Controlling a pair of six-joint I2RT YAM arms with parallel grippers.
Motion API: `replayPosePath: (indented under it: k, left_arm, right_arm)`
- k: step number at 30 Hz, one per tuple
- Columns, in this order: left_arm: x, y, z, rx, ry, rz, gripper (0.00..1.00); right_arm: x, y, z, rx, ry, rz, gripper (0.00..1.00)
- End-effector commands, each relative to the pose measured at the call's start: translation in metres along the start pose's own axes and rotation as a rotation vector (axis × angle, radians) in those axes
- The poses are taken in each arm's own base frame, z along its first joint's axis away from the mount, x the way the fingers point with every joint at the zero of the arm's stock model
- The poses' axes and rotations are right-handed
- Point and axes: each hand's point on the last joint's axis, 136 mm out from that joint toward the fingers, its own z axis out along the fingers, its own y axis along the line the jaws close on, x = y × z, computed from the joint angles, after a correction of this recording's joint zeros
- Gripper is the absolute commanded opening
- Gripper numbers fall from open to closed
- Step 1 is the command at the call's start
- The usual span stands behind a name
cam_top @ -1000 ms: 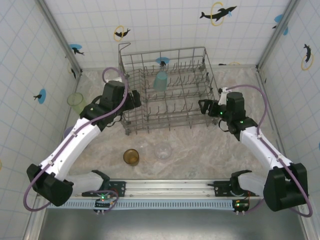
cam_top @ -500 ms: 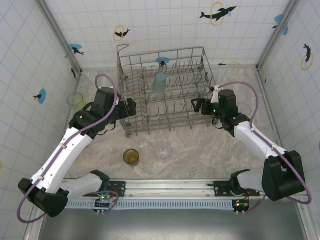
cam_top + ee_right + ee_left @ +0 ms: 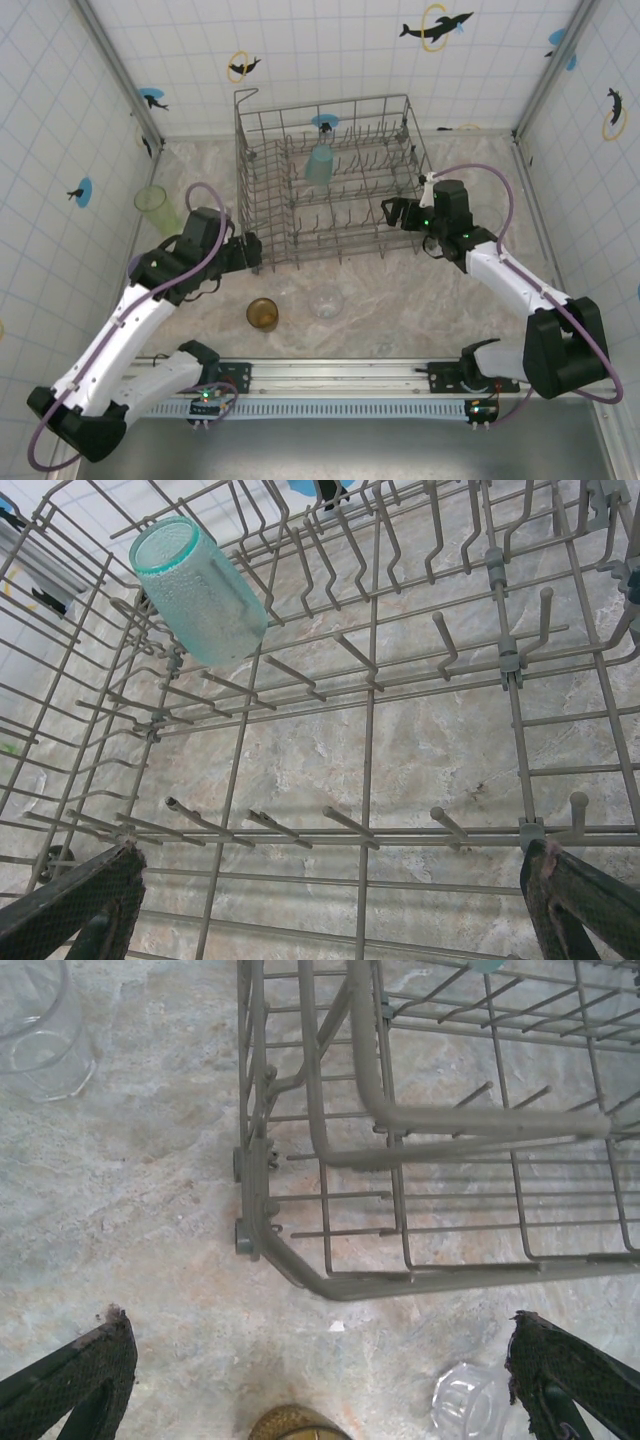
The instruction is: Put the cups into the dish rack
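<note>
My left gripper is spread wide and holds nothing. The dish rack fills the upper right, and the amber cup sits at the bottom edge between my fingers. My right gripper is also spread, with the teal cup inside the rack at upper left.

teal cup in dish rack | amber cup, clear cup outside near edge | green cup outside left

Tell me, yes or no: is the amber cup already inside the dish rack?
No, the amber cup stands on the table, outside the near edge of the dish rack.
</note>
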Motion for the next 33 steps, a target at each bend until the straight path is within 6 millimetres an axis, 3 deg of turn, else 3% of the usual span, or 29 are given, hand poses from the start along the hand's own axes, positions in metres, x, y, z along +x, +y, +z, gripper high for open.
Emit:
replayPosePath:
  k: [1,9,15,27,33]
  left_arm:
    - [0.021,0.010,0.005,-0.007,0.037,-0.008,0.98]
    - [0.073,0.031,0.034,-0.057,0.181,-0.081,0.98]
    - [0.095,0.047,0.046,-0.115,0.232,-0.117,0.97]
    - [0.130,0.049,0.060,-0.089,0.341,-0.151,0.64]
    - [0.139,0.050,0.064,-0.086,0.365,-0.158,0.53]
  right_arm:
    - [-0.005,0.004,0.000,0.005,0.010,0.003,1.00]
    - [-0.018,0.009,-0.002,0.005,-0.011,-0.004,1.00]
    - [-0.023,0.010,-0.002,0.004,-0.019,-0.005,1.00]
    - [-0.029,0.013,-0.004,0.002,-0.030,-0.010,1.00]
    - [-0.028,0.012,-0.004,0.001,-0.026,-0.007,1.00]
